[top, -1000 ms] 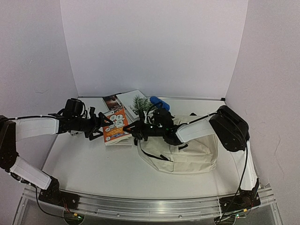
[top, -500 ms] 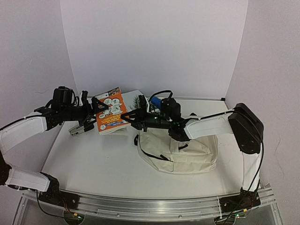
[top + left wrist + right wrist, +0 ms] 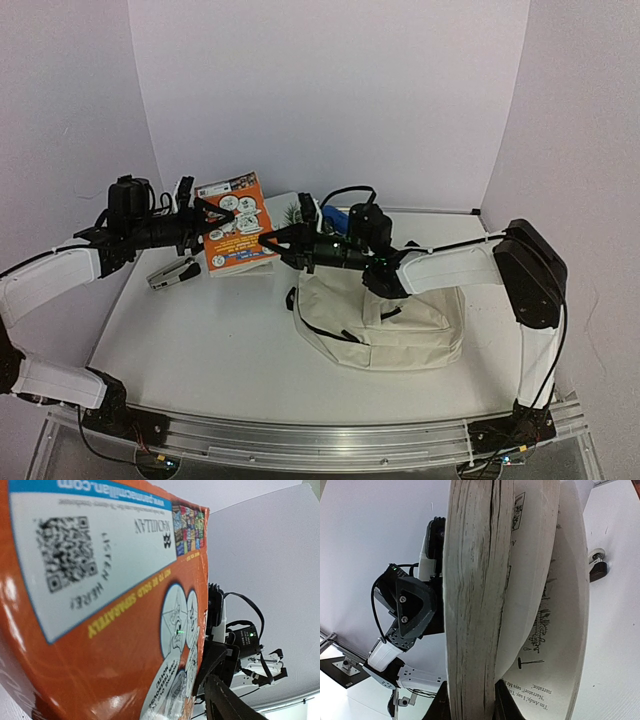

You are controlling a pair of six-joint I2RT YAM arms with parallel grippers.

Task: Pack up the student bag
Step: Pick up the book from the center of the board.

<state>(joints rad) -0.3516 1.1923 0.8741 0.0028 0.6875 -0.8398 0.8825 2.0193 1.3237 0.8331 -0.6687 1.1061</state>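
The student bag [image 3: 400, 315] is cream with black straps and lies flat at the table's right centre. An orange paperback book [image 3: 236, 222] hangs upright in the air left of the bag, held between both grippers. My left gripper [image 3: 203, 227] is shut on its left edge; the orange cover [image 3: 100, 630] fills the left wrist view, and one dark finger [image 3: 227, 702] shows beside it. My right gripper [image 3: 270, 240] is shut on its right edge. Its fingers [image 3: 502, 705] clamp a thick block of pages [image 3: 475, 605], and a few pages curl loose to the right.
Other books [image 3: 285, 213] and a blue object [image 3: 335, 215] lie at the back by the wall, behind the right arm. A small silver and black object [image 3: 172, 272] lies on the table under the left arm. White walls close in the table's left, back and right.
The orange book has risen from the table, where it lay flat, and now stands upright in the air. Both arms rose with it. The small silver object has come into full view.
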